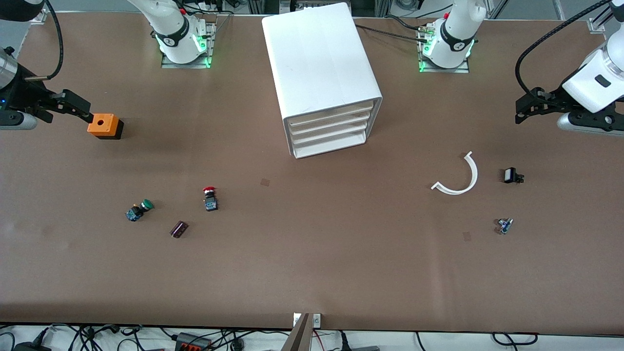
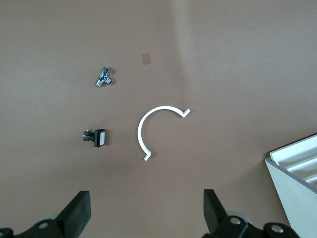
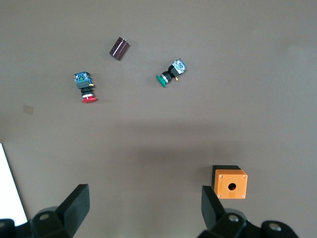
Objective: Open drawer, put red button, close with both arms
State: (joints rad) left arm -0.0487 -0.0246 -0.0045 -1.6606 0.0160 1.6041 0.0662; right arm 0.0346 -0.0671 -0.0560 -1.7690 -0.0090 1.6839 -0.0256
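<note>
The white cabinet (image 1: pixel 321 73) stands at the middle of the table, and its stacked drawers (image 1: pixel 331 129) are all shut. The red button (image 1: pixel 210 198) lies on the table nearer to the front camera than the cabinet, toward the right arm's end. It also shows in the right wrist view (image 3: pixel 86 88). My right gripper (image 1: pixel 73 109) hangs open and empty beside the orange cube, and its wrist view (image 3: pixel 144 206) shows bare table between the fingers. My left gripper (image 1: pixel 524 114) hangs open and empty at the left arm's end, and its wrist view (image 2: pixel 147 210) shows bare table too.
A green-capped button (image 1: pixel 139 210) and a dark cylinder (image 1: pixel 179 229) lie near the red button. An orange cube with a hole (image 1: pixel 104 126) sits by the right gripper. A white arc (image 1: pixel 460 178), a small black part (image 1: pixel 512 175) and a small metal part (image 1: pixel 504 225) lie toward the left arm's end.
</note>
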